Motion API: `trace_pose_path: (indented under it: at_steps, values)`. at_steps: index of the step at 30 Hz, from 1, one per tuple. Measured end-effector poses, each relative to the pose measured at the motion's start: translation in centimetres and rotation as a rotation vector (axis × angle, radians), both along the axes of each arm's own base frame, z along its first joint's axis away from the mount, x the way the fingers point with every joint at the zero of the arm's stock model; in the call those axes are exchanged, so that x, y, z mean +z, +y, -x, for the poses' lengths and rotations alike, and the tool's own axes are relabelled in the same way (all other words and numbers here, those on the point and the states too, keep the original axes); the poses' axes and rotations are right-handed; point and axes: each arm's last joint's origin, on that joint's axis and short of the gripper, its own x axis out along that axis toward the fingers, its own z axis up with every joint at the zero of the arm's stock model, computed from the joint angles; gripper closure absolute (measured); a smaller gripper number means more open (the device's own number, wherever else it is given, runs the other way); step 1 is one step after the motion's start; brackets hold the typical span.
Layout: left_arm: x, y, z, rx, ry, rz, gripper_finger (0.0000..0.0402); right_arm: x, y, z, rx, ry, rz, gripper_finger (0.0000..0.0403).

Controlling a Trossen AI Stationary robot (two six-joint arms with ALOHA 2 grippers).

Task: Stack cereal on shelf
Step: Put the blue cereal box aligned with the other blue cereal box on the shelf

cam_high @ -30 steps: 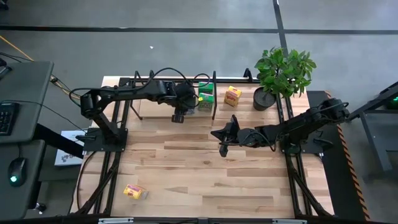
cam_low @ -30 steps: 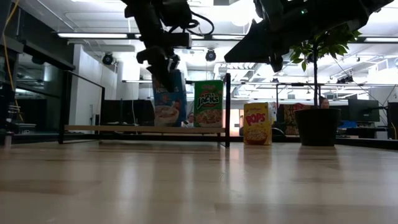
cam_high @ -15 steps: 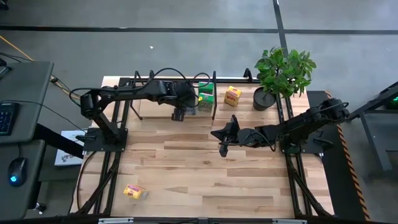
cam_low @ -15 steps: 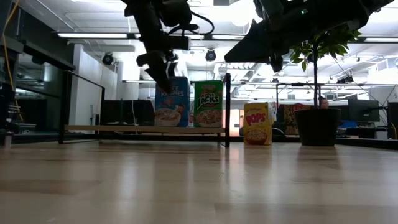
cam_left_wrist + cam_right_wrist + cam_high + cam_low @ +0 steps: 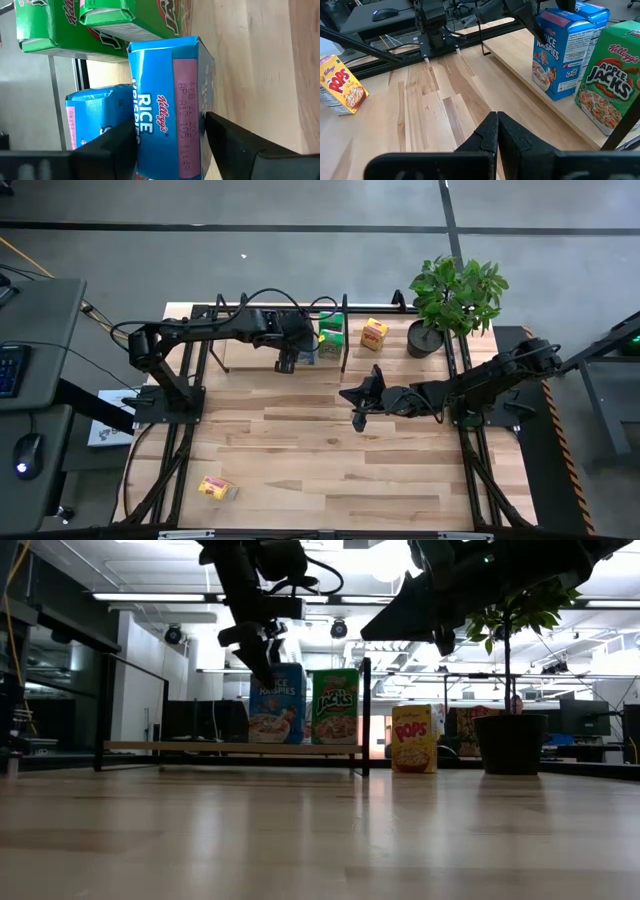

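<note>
Nearest us in the high view, a yellow Corn Pops box [image 5: 216, 488] stands upright at the front left of the tabletop [image 5: 330, 470], well apart from everything else. At mid-table the right gripper [image 5: 358, 420] hangs with its fingers pressed together, holding nothing; that arm reaches in low from the right and waits.

Farther back, the left gripper [image 5: 262, 668] hovers above the front Rice Krispies box [image 5: 170, 105] on the shelf [image 5: 230, 747]. Its fingers [image 5: 235, 137] are spread, straddling the box top; we cannot tell whether they touch the cardboard. The left arm stretches across from its base, wrist bent downward over the box.

Our worry is that a finger snags the top flap as the gripper rises, tipping the box forward off the board or back into the second blue box [image 5: 92, 117] behind it. The two Apple Jacks boxes [image 5: 330, 338] stand just beside, next to the black divider [image 5: 366, 715], and could be knocked too.

Beyond the divider, another Corn Pops box [image 5: 374, 334] stands near the potted plant [image 5: 455, 300], not yet shelved.
</note>
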Motion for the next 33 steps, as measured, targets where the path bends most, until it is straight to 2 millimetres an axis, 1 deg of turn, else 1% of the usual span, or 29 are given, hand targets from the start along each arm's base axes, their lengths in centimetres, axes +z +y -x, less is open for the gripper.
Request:
trace_pose_path:
  at_steps: [6, 10, 18, 25, 33]
  values:
    - [-0.1, -0.1, 0.2, -0.002, 0.023, 0.009, 0.0245, 0.0, 0.0, 0.0, 0.0, 0.0, 0.0, 0.0403]
    - [-0.2, -0.1, 0.6, 0.015, 0.07, 0.0, 0.0259, 0.0, 0.0, 0.0, -0.001, 0.0, 0.0, 0.0403]
    - [-0.3, 0.0, 0.9, 0.061, 0.081, 0.01, 0.0258, -0.3, 0.0, -0.1, -0.005, 0.005, 0.003, 0.0403]
    - [-0.3, 0.0, 0.9, 0.076, 0.075, 0.014, 0.0257, -1.2, 0.1, -0.5, -0.006, 0.029, 0.009, 0.0403]
    - [-0.3, 0.0, 0.9, 0.074, 0.075, 0.015, 0.025, -1.0, 0.1, -0.6, -0.004, 0.005, 0.008, 0.0403]
